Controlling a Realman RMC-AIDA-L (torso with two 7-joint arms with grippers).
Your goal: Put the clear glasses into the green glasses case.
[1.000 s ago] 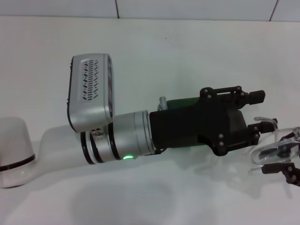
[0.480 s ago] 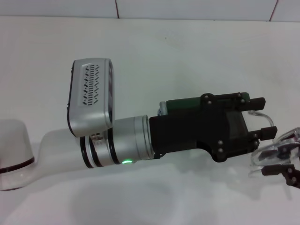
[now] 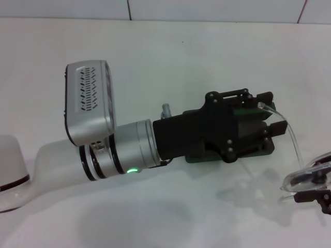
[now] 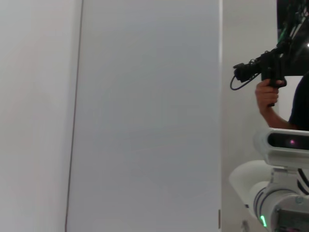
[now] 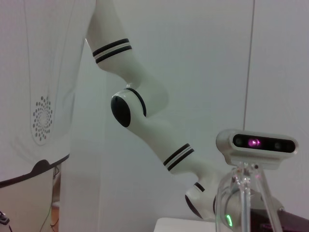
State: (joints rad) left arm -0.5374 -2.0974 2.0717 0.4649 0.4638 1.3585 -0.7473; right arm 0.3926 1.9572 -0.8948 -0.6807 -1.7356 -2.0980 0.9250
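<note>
Since the earlier frames our left gripper has swung back toward our left side and dropped lower over the green glasses case, whose edge we see under its black body. Its fingers are apart, above the case's end. Our right gripper has barely moved, fingers clamped on the clear glasses, one clear arm arching up to the case. Our right wrist view shows that arm close up.
</note>
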